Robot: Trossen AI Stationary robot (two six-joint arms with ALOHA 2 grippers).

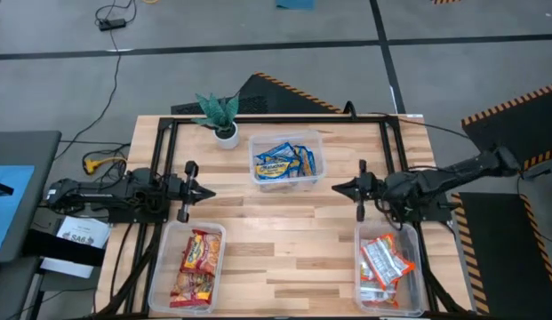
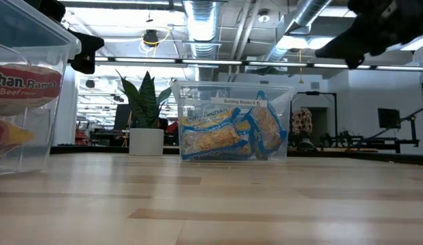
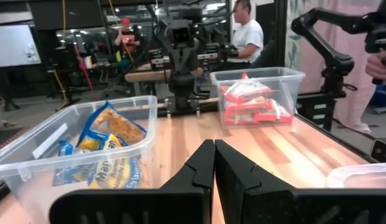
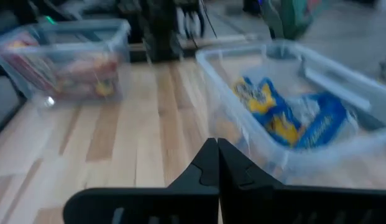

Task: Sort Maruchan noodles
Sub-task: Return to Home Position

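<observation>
On the wooden table [image 1: 284,240], orange noodles [image 1: 384,264] lie at 5 o'clock from the nearer right gripper [image 1: 338,188]. It and the left gripper [image 1: 210,192] are pinched together, empty.

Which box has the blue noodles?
The clear tub beside the potted plant, far middle. The near-left tub holds red packets, the near-right tub orange ones.

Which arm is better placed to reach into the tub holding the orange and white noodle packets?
Probably right. The right claw, shut, is close to the right tub holding the orange-and-white packets. The left claw, also shut, is across the table by the left tub of red-and-yellow packets.
</observation>
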